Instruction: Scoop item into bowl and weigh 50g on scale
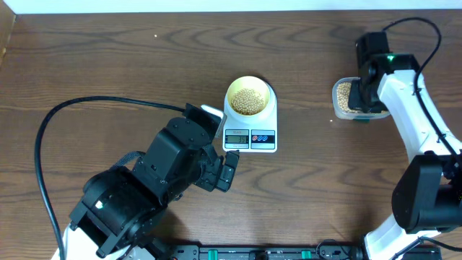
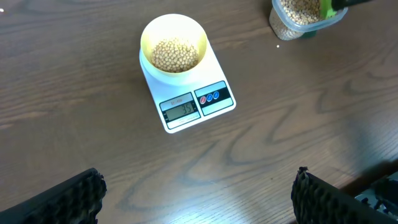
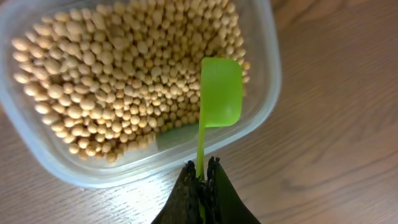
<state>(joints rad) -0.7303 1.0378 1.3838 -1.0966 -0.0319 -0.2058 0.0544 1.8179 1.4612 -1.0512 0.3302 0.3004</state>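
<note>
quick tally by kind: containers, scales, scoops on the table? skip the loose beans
Containers: 2 (pale yellow bowl, clear tub)
Scales: 1 (white scale)
Scoops: 1 (green scoop)
Total: 4

Around the scale (image 1: pixel 250 130), you have open surface (image 1: pixel 108 58) from 9 through 1 o'clock; the left arm (image 1: pixel 166 166) crowds 8 o'clock, the clear tub (image 1: pixel 335 100) and right arm (image 1: pixel 408 108) block 3.
</note>
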